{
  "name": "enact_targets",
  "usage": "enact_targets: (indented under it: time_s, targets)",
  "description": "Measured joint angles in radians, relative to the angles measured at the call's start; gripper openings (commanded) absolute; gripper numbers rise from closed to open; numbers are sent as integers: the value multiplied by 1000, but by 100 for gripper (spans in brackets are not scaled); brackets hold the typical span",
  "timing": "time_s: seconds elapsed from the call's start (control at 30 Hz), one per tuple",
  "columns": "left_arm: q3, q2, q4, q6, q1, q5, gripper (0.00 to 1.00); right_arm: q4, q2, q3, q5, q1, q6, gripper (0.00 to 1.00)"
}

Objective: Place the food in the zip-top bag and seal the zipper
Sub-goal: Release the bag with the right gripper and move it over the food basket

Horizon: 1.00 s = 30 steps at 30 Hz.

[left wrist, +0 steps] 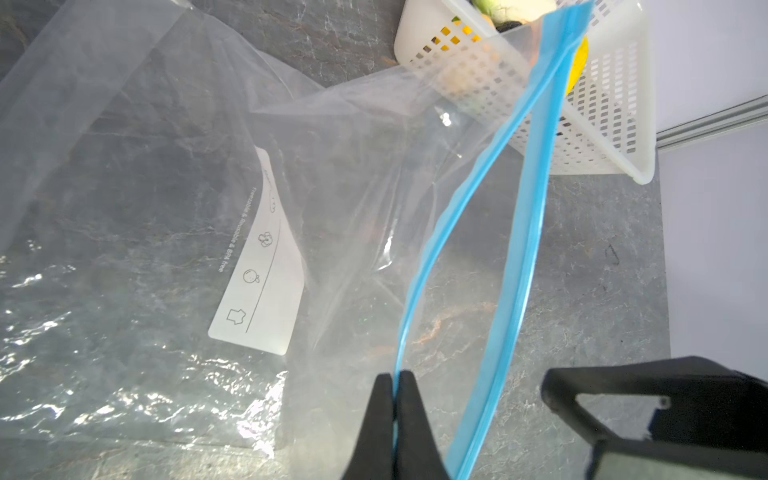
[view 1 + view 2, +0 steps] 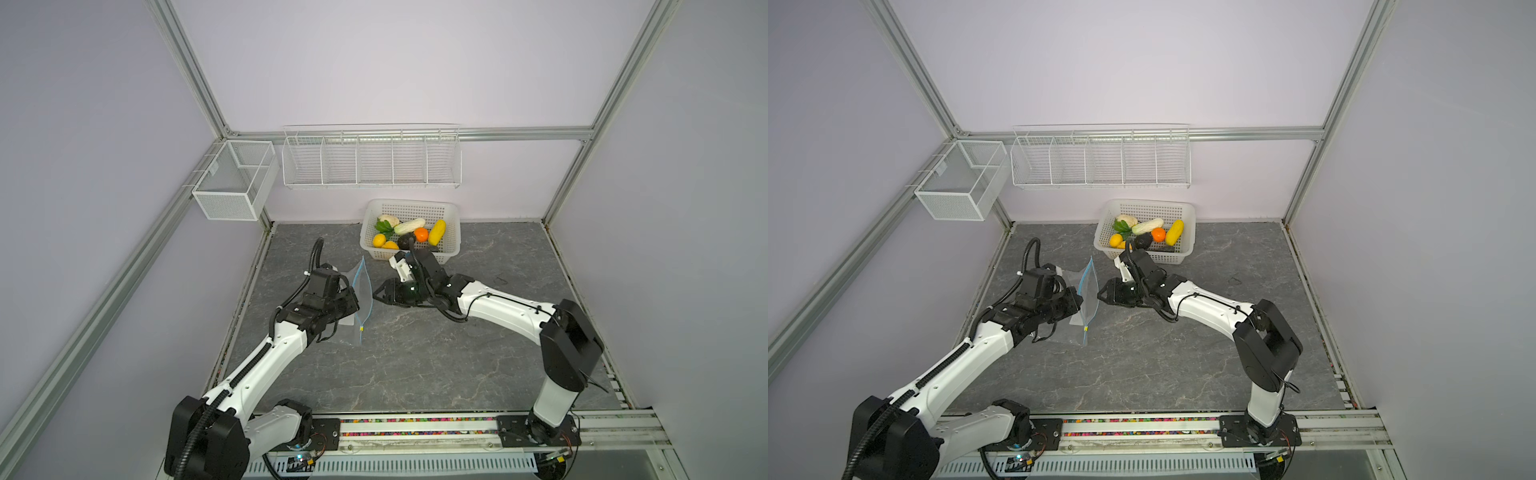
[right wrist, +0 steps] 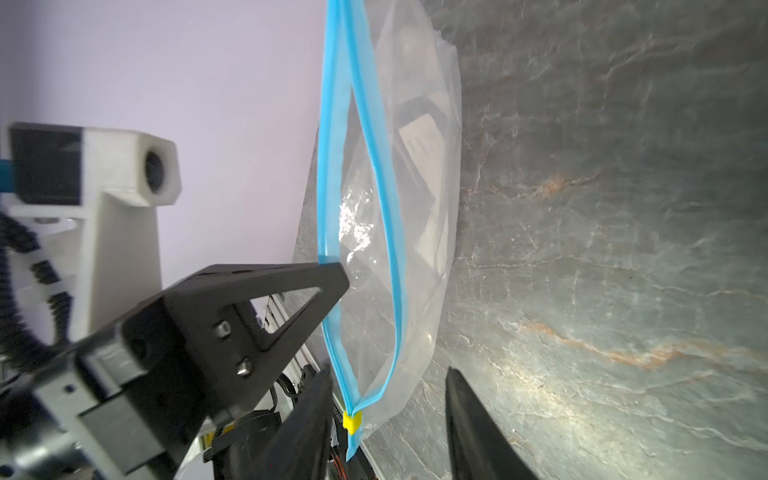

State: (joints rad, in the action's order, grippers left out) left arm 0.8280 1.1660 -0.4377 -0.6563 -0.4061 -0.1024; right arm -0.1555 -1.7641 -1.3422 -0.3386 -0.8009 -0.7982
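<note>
The clear zip-top bag point(image 2: 360, 291) point(image 2: 1087, 291) stands up off the table, held at its mouth. My left gripper point(image 1: 397, 376) point(image 2: 353, 297) is shut on one lip of the blue zipper point(image 1: 528, 232) point(image 3: 390, 232). The two lips stand apart, and the yellow slider point(image 3: 352, 422) point(image 2: 361, 328) sits at the near end. My right gripper point(image 3: 388, 374) point(image 2: 376, 291) is open just beside the mouth, with nothing held between its fingers. The food point(image 2: 409, 235) point(image 2: 1148, 235) lies in the white perforated basket point(image 2: 451, 220) behind: lemons, orange, corn, cabbage, avocado, greens.
A white wire rack point(image 2: 372, 160) hangs on the back wall and a mesh bin point(image 2: 232, 183) on the left frame. The basket point(image 1: 602, 124) stands close behind the right arm's wrist. The arms' base rail point(image 2: 415, 428) runs along the front edge.
</note>
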Motion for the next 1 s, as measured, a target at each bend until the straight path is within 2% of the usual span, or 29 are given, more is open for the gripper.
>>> enact_targets:
  time_s: [0.2,0.3,0.53,0.8,1.0]
  targets:
    - [51,48,-13,-5,0,0,0,-186,9,-163,124,90,145,47]
    - [77,84,-17,-6,0,-2,0,-267,-31,-272,200,149,206,43]
    - [144,160,-47,-5,0,-13,0,-443,-301,-585,376,265,321,41]
    - [156,171,-66,-2,0,-23,0,-684,-634,-986,508,308,381,39]
    - [156,172,-70,6,0,-26,0,-772,-684,-1039,552,320,393,37]
